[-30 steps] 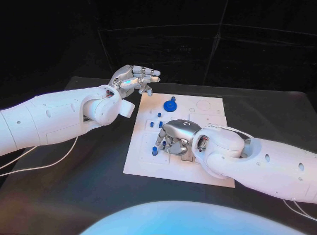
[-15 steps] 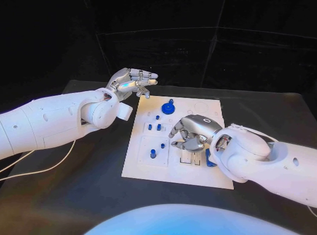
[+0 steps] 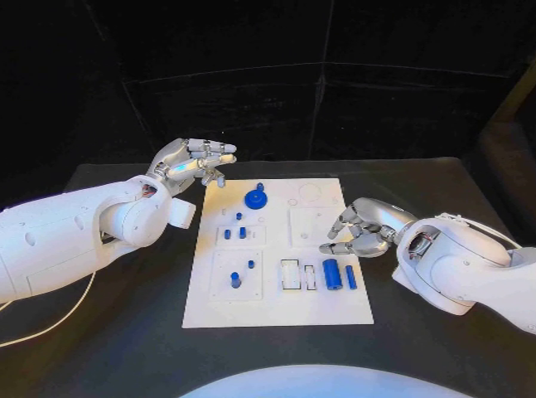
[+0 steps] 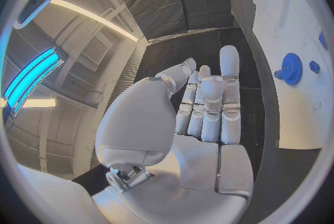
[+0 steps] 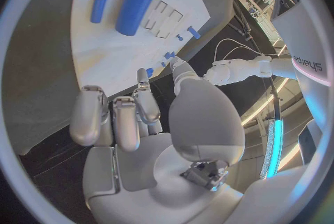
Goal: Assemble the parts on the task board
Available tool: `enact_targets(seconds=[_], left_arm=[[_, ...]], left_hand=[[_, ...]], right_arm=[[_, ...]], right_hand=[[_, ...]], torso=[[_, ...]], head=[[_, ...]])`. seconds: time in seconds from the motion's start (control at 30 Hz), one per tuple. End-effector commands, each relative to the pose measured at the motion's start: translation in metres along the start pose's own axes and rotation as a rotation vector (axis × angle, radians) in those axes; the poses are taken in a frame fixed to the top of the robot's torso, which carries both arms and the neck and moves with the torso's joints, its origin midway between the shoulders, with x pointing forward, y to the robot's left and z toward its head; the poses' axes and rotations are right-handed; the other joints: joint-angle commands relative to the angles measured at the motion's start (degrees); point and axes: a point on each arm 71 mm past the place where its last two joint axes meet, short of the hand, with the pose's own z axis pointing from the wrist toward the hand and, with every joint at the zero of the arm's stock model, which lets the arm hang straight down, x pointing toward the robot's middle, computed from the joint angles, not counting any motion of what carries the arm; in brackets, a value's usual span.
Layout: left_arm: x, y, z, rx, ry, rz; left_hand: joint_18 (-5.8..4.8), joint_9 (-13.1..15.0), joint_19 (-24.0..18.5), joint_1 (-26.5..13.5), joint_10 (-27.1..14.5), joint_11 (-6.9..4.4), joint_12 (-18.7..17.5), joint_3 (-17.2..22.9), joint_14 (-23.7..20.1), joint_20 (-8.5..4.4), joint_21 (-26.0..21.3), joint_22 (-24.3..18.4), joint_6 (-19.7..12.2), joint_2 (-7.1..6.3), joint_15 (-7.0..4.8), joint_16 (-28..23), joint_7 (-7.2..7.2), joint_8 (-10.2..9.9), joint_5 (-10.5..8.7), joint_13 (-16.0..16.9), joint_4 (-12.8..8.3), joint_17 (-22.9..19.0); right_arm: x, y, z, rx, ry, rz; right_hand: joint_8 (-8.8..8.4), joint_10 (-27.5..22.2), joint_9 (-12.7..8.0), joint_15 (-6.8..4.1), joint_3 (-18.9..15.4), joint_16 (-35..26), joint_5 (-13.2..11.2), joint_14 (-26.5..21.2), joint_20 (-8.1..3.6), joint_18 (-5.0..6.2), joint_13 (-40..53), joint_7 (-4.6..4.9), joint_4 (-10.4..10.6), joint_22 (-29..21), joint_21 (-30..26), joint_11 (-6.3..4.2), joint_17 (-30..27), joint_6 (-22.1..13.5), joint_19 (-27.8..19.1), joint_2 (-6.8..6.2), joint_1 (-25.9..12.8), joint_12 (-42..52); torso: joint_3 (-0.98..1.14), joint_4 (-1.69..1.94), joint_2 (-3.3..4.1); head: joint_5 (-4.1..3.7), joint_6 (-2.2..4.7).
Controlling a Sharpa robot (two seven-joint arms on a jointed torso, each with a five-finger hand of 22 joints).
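Note:
The white task board (image 3: 280, 311) lies mid-table. A blue gear (image 3: 257, 199) stands near its far edge, also seen in the left wrist view (image 4: 290, 69). Small blue pegs (image 3: 235, 234) sit in the left half. A thick blue cylinder (image 3: 332, 274) and a thin blue rod (image 3: 350, 277) lie side by side near the right edge, and both the cylinder (image 5: 132, 10) and the rod (image 5: 102, 0) appear in the right wrist view. My right hand (image 3: 361, 230) hovers at the board's right edge, fingers loosely bent, holding nothing. My left hand (image 3: 196, 160) hangs above the far left corner, empty.
Black table (image 3: 89, 332) surrounds the board on all sides, with dark curtains behind. A white cable (image 3: 29, 327) trails across the table under my left arm. Two white slot frames (image 3: 299, 275) sit beside the cylinder.
My right hand has drawn back off the board's middle to its right edge, uncovering the blue cylinder and rod. The left hand stays raised near the far left corner. The camera has shifted.

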Motion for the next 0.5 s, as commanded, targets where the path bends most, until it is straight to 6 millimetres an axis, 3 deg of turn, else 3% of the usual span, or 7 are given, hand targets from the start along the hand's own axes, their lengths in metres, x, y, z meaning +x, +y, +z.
enact_targets(seconds=[0.03, 0.17, 0.4, 0.5], left_arm=[[0.002, -0.001, 0.0, 0.007, 0.008, -0.005], [0.002, -0.001, -0.001, 0.006, 0.008, -0.006], [0.002, -0.001, -0.001, 0.006, 0.011, -0.007], [0.002, -0.001, -0.001, 0.005, 0.012, -0.008]], left_hand=[[0.76, -0.05, -0.19, -0.37, -0.42, 0.08, 0.29, -0.3, -0.35, 0.04, -0.39, -0.05, -0.04, 0.39, -0.06, -0.36, 0.34, 0.22, 0.15, -0.03, -0.09, -0.03], [0.76, -0.05, -0.19, -0.37, -0.42, 0.08, 0.29, -0.3, -0.35, 0.04, -0.39, -0.05, -0.04, 0.39, -0.06, -0.36, 0.34, 0.22, 0.15, -0.03, -0.09, -0.03], [0.76, -0.05, -0.19, -0.37, -0.42, 0.08, 0.29, -0.3, -0.35, 0.04, -0.39, -0.05, -0.04, 0.39, -0.06, -0.36, 0.34, 0.22, 0.15, -0.03, -0.09, -0.03], [0.76, -0.05, -0.19, -0.37, -0.42, 0.08, 0.29, -0.3, -0.35, 0.04, -0.39, -0.05, -0.04, 0.39, -0.06, -0.36, 0.34, 0.22, 0.15, -0.03, -0.09, -0.03]], right_arm=[[-0.003, -0.01, -0.004, 0.092, -0.015, -0.006], [0.001, -0.016, -0.007, 0.117, -0.006, -0.038], [0.012, -0.017, -0.007, 0.128, 0.019, -0.067], [0.016, -0.016, -0.005, 0.131, 0.033, -0.084]], right_hand=[[1.46, 0.29, 0.27, -0.47, -2.94, 0.23, -0.35, 3.61, 0.02, -0.49, 0.51, -0.08, 1.56, 0.25, 0.46, -0.44, 1.76, -0.64, 0.46, 0.42, 1.67, 0.45], [3.49, 0.39, 0.79, -0.55, -5.53, 0.37, 0.09, 3.67, -0.27, -0.45, 0.79, -0.39, 3.36, 0.44, 0.54, -0.7, 2.2, -0.79, 0.52, 1.13, 3.51, 0.37], [6.19, 0.52, 1.89, -0.82, -7.99, 0.39, 0.03, 3.69, -0.56, -0.44, 1.06, -0.89, 5.7, 0.35, 0.46, -1.12, 2.41, -0.71, 0.47, 1.63, 4.87, 0.2], [7.04, 0.53, 2.33, -0.97, -8.63, 0.38, -0.11, 3.7, -0.63, -0.44, 1.06, -1.04, 6.18, 0.33, 0.44, -1.24, 2.43, -0.66, 0.46, 1.78, 5.02, 0.1]], torso=[[0.03, -0.47, 0.04], [-0.06, -0.39, 0.05], [-0.17, -0.11, 0.03], [-0.16, -0.25, 0.02]], head=[[-0.63, -0.08], [-1.25, -0.32], [-1.56, -0.51], [-1.53, -0.54]])
